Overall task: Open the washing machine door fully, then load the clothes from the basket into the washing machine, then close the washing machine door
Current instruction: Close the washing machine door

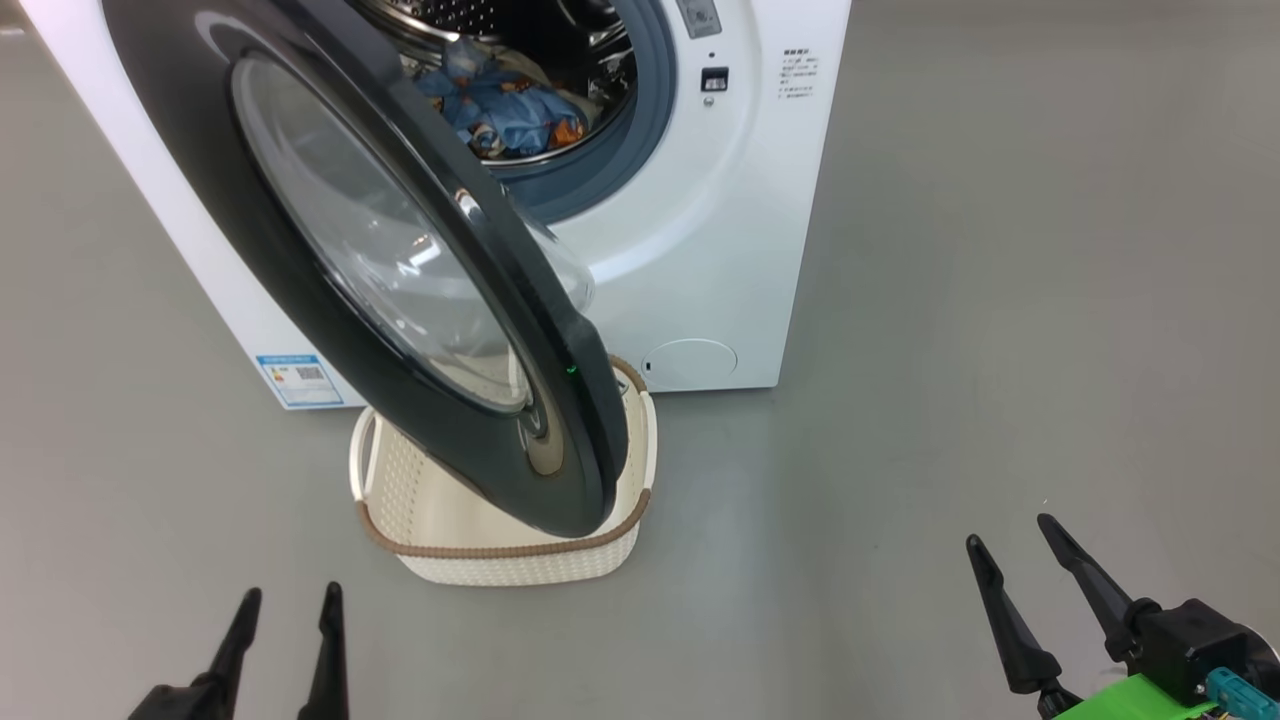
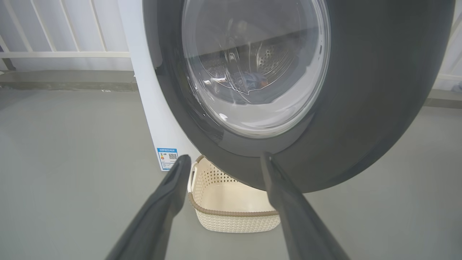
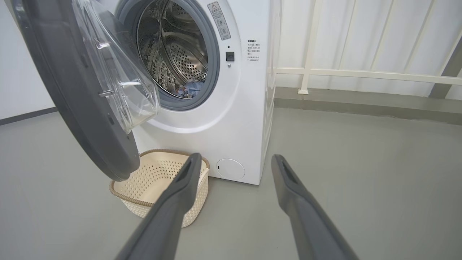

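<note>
The white washing machine [image 1: 700,250] stands ahead with its black-rimmed glass door [image 1: 400,270] swung partly open, hanging over the cream basket [image 1: 500,560] on the floor. Blue clothes [image 1: 505,105] with orange prints lie inside the steel drum; they also show in the right wrist view as clothes [image 3: 189,89]. What I can see of the basket [image 3: 158,180] [image 2: 231,213] holds nothing. My left gripper [image 1: 290,592] is open at the lower left, well short of the basket. Open too, my right gripper [image 1: 1010,528] hovers at the lower right over bare floor.
Grey floor surrounds the machine. A white railing [image 3: 361,72] and a low kerb run behind it to the right; the railing [image 2: 65,54] continues on the left. A blue label sticker [image 1: 298,380] sits low on the machine's front.
</note>
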Available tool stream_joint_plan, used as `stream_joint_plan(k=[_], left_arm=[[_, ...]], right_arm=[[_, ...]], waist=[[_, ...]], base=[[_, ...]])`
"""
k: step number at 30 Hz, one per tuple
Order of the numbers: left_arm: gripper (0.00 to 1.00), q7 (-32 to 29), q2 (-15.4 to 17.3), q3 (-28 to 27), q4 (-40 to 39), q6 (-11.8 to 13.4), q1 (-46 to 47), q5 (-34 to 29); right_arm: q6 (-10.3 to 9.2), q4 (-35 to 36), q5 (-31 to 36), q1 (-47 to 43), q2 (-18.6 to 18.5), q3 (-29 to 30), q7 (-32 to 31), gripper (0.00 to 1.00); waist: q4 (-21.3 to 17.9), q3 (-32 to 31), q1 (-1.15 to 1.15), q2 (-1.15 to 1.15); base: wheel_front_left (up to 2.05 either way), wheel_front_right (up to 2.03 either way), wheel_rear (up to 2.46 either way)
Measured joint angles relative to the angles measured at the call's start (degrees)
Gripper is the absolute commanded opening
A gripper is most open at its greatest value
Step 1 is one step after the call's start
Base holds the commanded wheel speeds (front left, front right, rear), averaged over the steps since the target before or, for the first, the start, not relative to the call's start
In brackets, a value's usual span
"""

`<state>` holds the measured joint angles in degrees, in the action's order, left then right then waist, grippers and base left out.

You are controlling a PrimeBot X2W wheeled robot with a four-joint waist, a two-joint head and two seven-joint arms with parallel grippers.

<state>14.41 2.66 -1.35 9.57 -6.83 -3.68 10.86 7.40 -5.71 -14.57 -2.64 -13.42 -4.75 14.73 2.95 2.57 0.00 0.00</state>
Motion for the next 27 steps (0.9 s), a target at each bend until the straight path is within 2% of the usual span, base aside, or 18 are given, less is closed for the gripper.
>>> stream_joint_plan(k=[19,20,21,27], left_arm=[[1.00,0.00,-0.15,-1.97,-0.08,-0.09,-0.25,0.56],[1.00,0.00,-0.15,-1.96,-0.08,-0.10,-0.25,0.56],[1.00,0.00,-0.16,-1.97,-0.08,-0.27,-0.25,0.56],[1.00,0.00,-0.16,-1.98,-0.07,-0.26,-0.25,0.55]], right_arm=[[0.00,-1.44,1.92,-0.89,0.53,-0.10,0.00,1.00],[0.00,-1.66,1.91,-0.91,0.54,-0.21,0.00,0.24],[0.00,-1.71,1.91,-0.90,0.54,-0.36,0.00,0.00],[0.00,-1.74,1.87,-0.81,0.66,-0.53,0.00,0.00]], waist=[[-2.21,-2.24,0.00,0.00],[-2.19,-2.24,0.00,0.00],[-2.17,-2.22,0.00,0.00],[-1.98,-1.96,0.00,0.00]], base=[[0.00,0.00,0.00],[0.00,0.00,0.00],[0.00,0.00,0.00],[0.00,0.00,0.00]])
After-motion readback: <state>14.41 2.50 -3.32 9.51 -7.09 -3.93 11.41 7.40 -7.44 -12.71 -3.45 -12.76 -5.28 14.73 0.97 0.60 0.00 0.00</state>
